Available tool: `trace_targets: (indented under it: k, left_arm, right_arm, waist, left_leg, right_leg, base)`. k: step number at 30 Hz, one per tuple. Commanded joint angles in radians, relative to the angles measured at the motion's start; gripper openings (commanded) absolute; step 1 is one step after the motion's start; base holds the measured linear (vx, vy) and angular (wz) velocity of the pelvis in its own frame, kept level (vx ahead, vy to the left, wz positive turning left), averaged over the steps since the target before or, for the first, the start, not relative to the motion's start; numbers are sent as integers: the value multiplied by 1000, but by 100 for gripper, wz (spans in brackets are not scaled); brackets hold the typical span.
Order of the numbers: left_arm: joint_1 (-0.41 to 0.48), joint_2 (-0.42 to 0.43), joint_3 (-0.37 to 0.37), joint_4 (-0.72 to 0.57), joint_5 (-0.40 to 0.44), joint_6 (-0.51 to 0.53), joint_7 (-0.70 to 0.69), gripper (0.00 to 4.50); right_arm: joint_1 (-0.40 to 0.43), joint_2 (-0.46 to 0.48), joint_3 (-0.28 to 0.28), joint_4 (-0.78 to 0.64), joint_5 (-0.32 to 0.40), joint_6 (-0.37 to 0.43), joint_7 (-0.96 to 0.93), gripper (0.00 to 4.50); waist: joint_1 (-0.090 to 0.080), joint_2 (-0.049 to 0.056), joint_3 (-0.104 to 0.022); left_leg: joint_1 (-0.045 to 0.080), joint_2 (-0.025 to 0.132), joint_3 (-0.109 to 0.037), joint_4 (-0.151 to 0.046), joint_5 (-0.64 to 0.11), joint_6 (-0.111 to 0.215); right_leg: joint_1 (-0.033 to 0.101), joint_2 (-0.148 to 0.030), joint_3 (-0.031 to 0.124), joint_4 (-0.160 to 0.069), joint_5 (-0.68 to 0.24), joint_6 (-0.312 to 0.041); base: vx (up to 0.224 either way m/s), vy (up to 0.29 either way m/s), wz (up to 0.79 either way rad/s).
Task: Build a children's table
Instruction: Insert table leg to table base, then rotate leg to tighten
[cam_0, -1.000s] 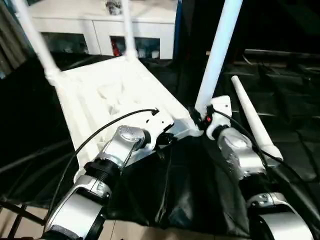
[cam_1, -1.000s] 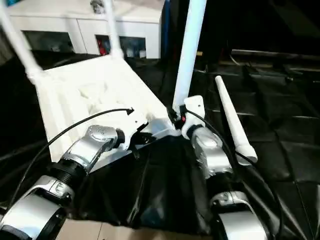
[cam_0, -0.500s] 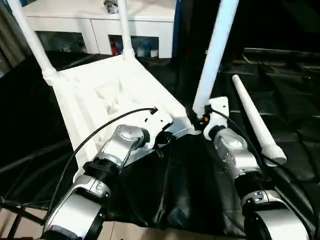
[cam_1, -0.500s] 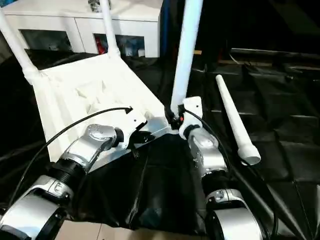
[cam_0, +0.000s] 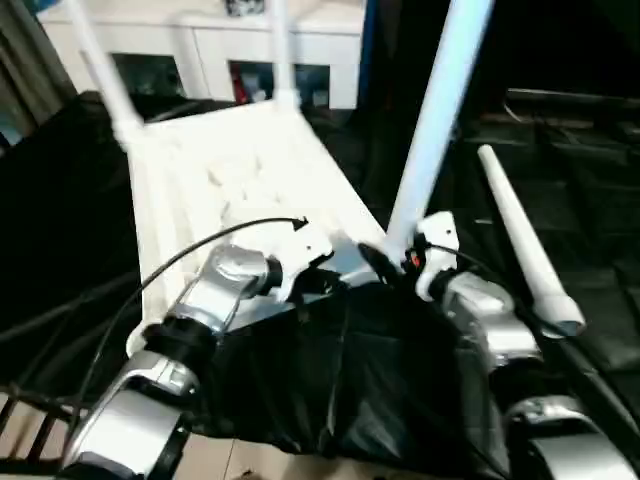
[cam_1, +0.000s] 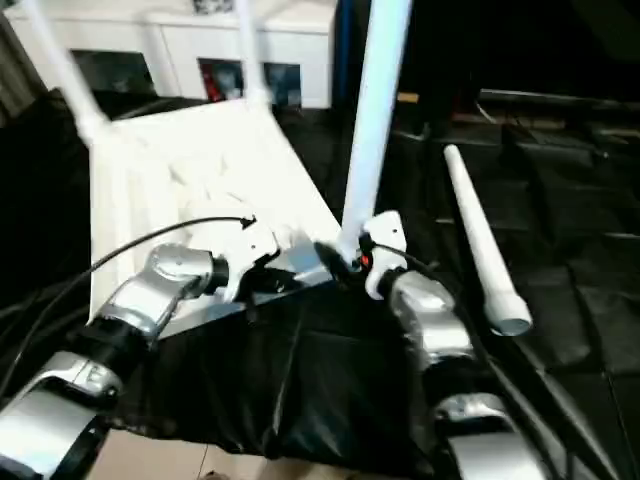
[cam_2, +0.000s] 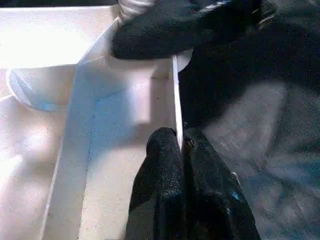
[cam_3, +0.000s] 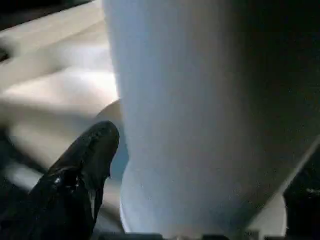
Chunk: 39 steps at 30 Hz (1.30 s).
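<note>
The white tabletop (cam_0: 240, 180) lies underside up on the black-covered work table. Two white legs (cam_0: 105, 70) (cam_0: 280, 50) stand in its far corner sockets. A third leg (cam_0: 435, 120) stands upright at the near right corner socket. My right gripper (cam_0: 385, 262) is shut around this leg's base, with one black finger (cam_3: 85, 155) beside the leg (cam_3: 200, 110). My left gripper (cam_0: 318, 280) is shut on the tabletop's thin near rim (cam_2: 176, 100), its fingers (cam_2: 165, 155) pinching the rim from both sides. A fourth leg (cam_0: 525, 245) lies loose on the black cover at the right.
A white glass-door cabinet (cam_0: 200, 60) stands behind the work table. The black cover (cam_0: 350, 380) hangs in folds over the table's near edge, with light floor (cam_0: 260, 470) below. Black padded surface (cam_0: 590, 200) stretches to the right of the loose leg.
The whole picture has shifted, so the camera has moved. Both grippers keep the same holds on the rim and the leg; no clear move of the things.
</note>
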<state>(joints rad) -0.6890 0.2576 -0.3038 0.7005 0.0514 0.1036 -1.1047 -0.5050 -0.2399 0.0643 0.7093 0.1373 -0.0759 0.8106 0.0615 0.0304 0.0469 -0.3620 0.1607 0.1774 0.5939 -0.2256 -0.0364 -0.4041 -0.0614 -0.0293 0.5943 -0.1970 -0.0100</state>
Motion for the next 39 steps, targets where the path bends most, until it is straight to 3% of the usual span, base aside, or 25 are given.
trace_targets:
  k: [1,2,6,8,10,13,16,22,26,28,29,30,32,35,38,39]
  left_arm:
    - [-4,-15,-30,-16,-35,-40,-91,0]
    - [-3,6,-34,-18,-53,-44,-171,0]
    - [1,29,-44,-19,-62,-53,-247,0]
    - [3,43,-53,-17,-58,-65,-281,0]
    - [6,55,-61,-15,-56,-76,-308,0]
    - [9,74,-72,-5,-51,-92,-357,0]
    - [10,84,-76,7,-43,-109,-376,0]
    - [9,85,-70,19,-39,-111,-373,0]
    - [-2,61,-50,39,-22,-87,-273,0]
    - [-18,26,-26,58,-6,-46,-150,0]
    - [-28,-3,-4,65,-9,-14,-79,0]
    - [-34,-33,10,63,-6,7,-10,0]
    - [-39,-78,22,55,-2,45,74,0]
    - [-39,-147,34,41,5,77,185,0]
    - [-37,-176,32,43,15,62,234,0]
    - [-28,-190,23,39,20,47,232,0]
  right_arm:
    - [18,-10,45,-27,5,24,106,391]
    - [33,-46,63,-70,25,40,200,391]
    - [45,-79,80,-106,36,46,275,391]
    - [49,-94,92,-120,35,39,307,391]
    - [52,-106,102,-133,34,37,332,376]
    - [61,-127,120,-164,34,42,386,348]
    - [73,-138,136,-189,31,52,420,320]
    - [84,-133,143,-201,34,63,427,283]
    - [101,-92,119,-188,33,88,319,277]
    - [101,-49,90,-150,1,94,168,277]
    - [96,-20,70,-119,-22,102,56,277]
    - [85,16,45,-77,-35,112,-65,277]
    - [68,66,12,-23,-45,126,-220,277]
    - [52,136,-18,23,-44,129,-370,277]
    - [49,165,-25,28,-39,121,-402,277]
    - [52,185,-24,24,-50,86,-406,277]
  waist:
    - [6,0,-64]
    - [9,7,-64]
    - [21,1,-62]
    - [27,4,-62]
    - [28,2,-63]
    - [30,7,-63]
    - [32,4,-67]
    - [36,2,-63]
    - [34,3,-61]
    - [32,1,-56]
    - [23,-3,-49]
    - [20,-5,-47]
    - [5,-6,-42]
    - [-13,-7,-40]
    - [-12,-8,-42]
    - [-11,-9,-44]
  left_leg:
    - [12,78,-13,-57,-10,162]
    - [14,81,-11,-54,-4,159]
    - [9,82,-6,-54,-33,138]
    - [12,84,-7,-55,-43,118]
    - [10,82,-8,-56,-38,111]
    - [12,82,-8,-56,-42,106]
    - [9,81,-9,-52,-15,116]
    - [9,82,-10,-55,-48,100]
    - [10,81,-10,-58,-73,76]
    - [13,81,-10,-62,-102,59]
    - [14,75,-11,-70,-160,21]
    - [18,75,-12,-72,-177,7]
    - [14,68,-20,-81,-235,-24]
    - [16,65,-22,-82,-259,-18]
    - [16,63,-19,-80,-240,7]
    - [14,64,-18,-80,-222,15]
  right_leg:
    - [57,-85,36,-33,126,-349]
    - [52,-86,35,-31,140,-357]
    - [55,-89,30,-33,100,-349]
    - [54,-90,30,-33,75,-341]
    - [57,-88,29,-31,75,-333]
    - [55,-88,28,-31,81,-334]
    - [57,-88,27,-25,126,-333]
    - [57,-90,27,-31,63,-328]
    - [54,-91,28,-36,17,-318]
    - [51,-92,30,-43,-28,-312]
    - [50,-92,31,-57,-152,-288]
    - [48,-95,32,-63,-201,-278]
    - [54,-96,30,-80,-379,-217]
    - [47,-92,31,-88,-418,-191]
    - [47,-91,34,-93,-419,-182]
    - [48,-90,34,-92,-402,-181]
  base:
    - [0,0,0]
    - [0,0,0]
    - [0,0,0]
    - [0,0,0]
    - [0,0,0]
    - [0,0,0]
    - [0,0,0]
    - [0,0,0]
    - [0,0,0]
    - [0,0,0]
    - [0,0,0]
    - [0,0,0]
    - [-26,-2,-1]
    - [-18,0,-2]
    - [0,0,0]
    - [0,0,0]
